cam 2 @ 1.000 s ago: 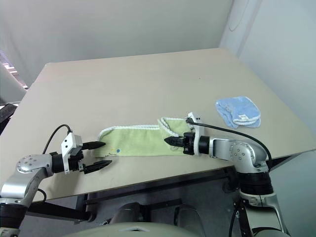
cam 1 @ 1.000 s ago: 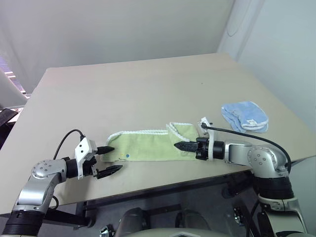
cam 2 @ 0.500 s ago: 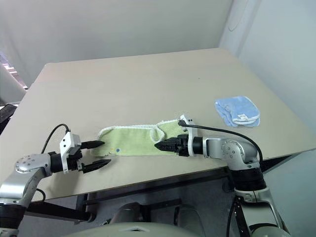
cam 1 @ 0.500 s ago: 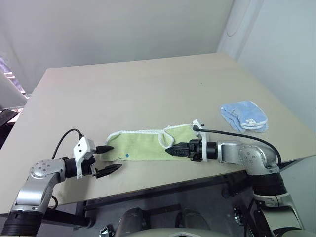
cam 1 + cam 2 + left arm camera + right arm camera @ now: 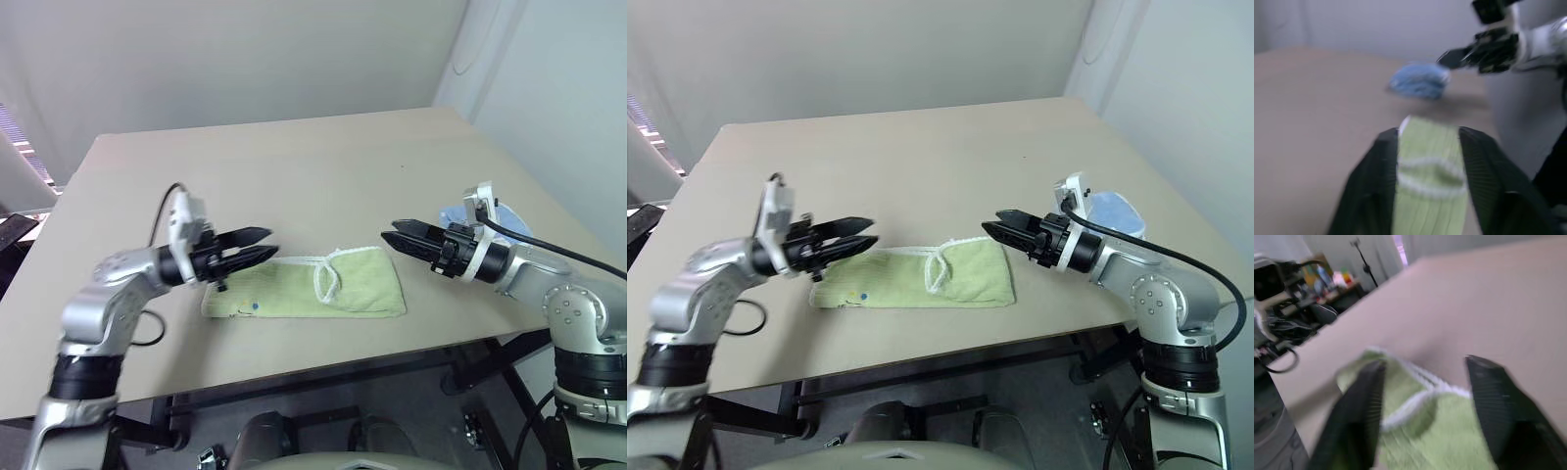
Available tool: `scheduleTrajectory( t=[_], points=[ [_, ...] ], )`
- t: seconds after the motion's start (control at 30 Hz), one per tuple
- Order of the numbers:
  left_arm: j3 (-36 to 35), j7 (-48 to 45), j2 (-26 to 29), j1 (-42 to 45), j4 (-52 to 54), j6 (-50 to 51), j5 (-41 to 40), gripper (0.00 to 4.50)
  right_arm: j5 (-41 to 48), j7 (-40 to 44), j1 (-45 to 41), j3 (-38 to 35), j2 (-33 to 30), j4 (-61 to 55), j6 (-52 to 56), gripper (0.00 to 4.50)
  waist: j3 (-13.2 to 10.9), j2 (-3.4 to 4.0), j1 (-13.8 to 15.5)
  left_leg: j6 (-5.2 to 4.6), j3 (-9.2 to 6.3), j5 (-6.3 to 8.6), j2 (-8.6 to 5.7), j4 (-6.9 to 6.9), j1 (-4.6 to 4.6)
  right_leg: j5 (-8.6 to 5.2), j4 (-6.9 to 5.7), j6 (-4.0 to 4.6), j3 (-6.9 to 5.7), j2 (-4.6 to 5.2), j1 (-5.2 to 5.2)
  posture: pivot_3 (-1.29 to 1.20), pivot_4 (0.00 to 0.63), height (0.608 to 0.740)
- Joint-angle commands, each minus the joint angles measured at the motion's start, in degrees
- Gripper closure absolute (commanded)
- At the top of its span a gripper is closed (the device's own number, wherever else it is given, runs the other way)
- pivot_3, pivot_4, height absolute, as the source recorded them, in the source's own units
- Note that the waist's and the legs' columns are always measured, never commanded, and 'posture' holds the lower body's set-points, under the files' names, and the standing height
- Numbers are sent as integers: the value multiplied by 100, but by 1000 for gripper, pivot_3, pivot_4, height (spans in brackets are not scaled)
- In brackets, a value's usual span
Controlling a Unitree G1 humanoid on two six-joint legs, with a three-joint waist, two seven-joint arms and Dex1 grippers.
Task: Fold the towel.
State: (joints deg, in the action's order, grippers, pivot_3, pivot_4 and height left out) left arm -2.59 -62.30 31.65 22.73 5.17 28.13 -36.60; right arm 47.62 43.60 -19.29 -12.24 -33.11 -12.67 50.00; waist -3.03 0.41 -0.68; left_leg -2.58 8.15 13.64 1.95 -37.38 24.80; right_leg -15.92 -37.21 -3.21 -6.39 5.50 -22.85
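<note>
While towel (image 5: 312,291) lies folded flat on table (image 5: 294,166), left gripper (image 5: 263,245) and right gripper (image 5: 391,234) hover above its ends, jaws parted, empty; blue cloth (image 5: 1419,81) beyond.

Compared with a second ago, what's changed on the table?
Both grippers, left and right, have lifted off the table and hang above the light green terry towel, holding nothing. The towel's right end, then raised by the right gripper, now lies flat. The small light blue cloth stayed put.

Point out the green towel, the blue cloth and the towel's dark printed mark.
green towel (image 5: 362,289): left eye view, its right half.
blue cloth (image 5: 1114,209): right eye view, its top.
dark printed mark (image 5: 254,307): left eye view, the dot itself.
</note>
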Motion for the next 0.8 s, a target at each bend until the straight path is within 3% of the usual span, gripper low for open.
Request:
scheduleTrajectory(
  t=[0.03,0.07,0.13,0.57,0.8],
  points=[
    [619,-257,-365,570,-450,-275,378,4036,-231,153,103,110,161,125,-513,3424,1,-2,-3,-1,0,0,0,0,-1,0,0,-1,-1,-2,2,0,0,724],
    [783,-282,-560,778,-705,-363,501,4363,-267,174,156,150,225,191,-584,3779,1,-2,-3,-1,1,-1,-1,-2,-1,1,0,-2,-2,-4,2,0,0,724],
    [1018,-412,-812,1044,-1116,-537,710,4500,-240,176,206,162,332,300,-601,4470,1,-3,-5,-3,0,-2,-2,-4,-1,1,-1,-2,-3,-10,3,0,0,724],
    [2090,-912,-1713,1293,-3760,-1924,2261,4500,-1324,260,425,1095,759,1365,-1263,4470,1,-3,-14,-5,-2,-1,3,-16,-2,0,-14,1,-2,1,-7,0,0,724],
    [2167,-809,-1889,925,-3668,-1995,2543,4500,-1954,65,367,1415,1005,2030,-1489,4470,8,-4,-13,-12,-9,6,4,-38,6,-1,-17,5,1,8,-25,0,0,724]
  ],
)
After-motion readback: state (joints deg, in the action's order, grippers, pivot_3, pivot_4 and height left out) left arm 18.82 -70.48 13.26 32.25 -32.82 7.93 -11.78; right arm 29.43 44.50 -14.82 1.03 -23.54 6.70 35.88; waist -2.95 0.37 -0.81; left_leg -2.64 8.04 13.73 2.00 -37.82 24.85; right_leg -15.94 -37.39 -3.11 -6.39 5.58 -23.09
